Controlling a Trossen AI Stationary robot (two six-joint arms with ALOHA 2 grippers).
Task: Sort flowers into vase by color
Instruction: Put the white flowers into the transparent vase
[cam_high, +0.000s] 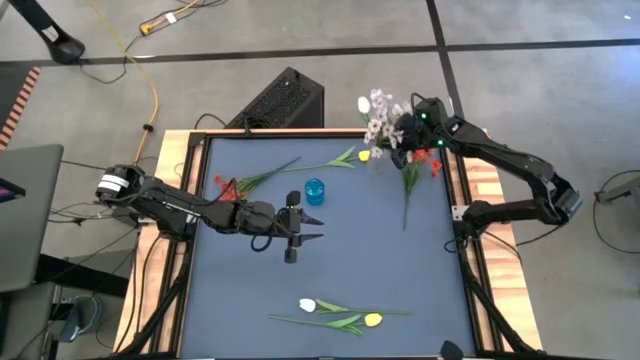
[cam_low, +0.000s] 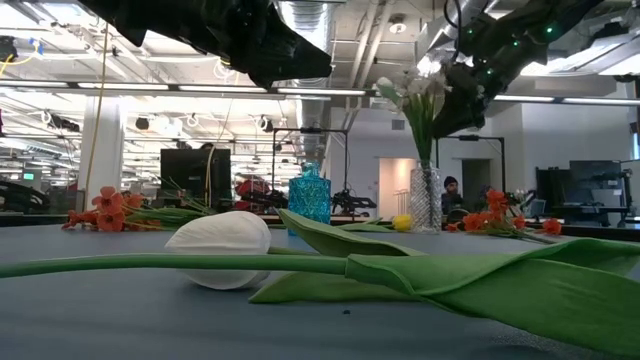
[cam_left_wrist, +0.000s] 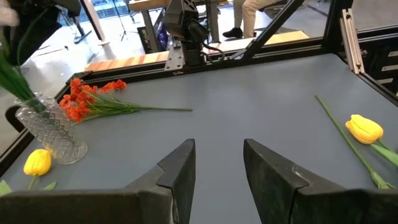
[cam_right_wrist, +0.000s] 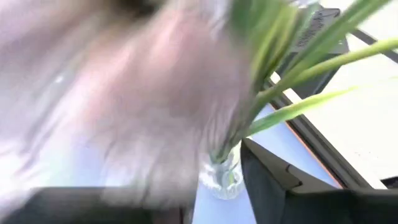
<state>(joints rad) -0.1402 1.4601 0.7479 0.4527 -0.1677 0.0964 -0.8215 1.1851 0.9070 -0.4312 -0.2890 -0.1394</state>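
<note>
A clear glass vase (cam_low: 425, 200) at the table's far right holds white-pink blossom sprays (cam_high: 378, 112) by their green stems (cam_right_wrist: 249, 118). My right gripper (cam_high: 405, 140) hovers open just above it, its fingers either side of the stems; blurred blossoms hide one finger in the right wrist view. My left gripper (cam_high: 312, 228) hangs open over the table's middle, touching nothing. Lying flat on the table are two red clusters (cam_high: 228, 186) (cam_high: 425, 165), a yellow tulip (cam_high: 364, 155) beside the vase, and a white tulip (cam_high: 307, 305) and a yellow tulip (cam_high: 373, 320) near the front edge.
A small blue glass vase (cam_high: 315, 190) stands just beyond my left gripper. The table's raised frame (cam_high: 462, 215) runs along its right side. There is bare mat between the middle and the two tulips at the near edge.
</note>
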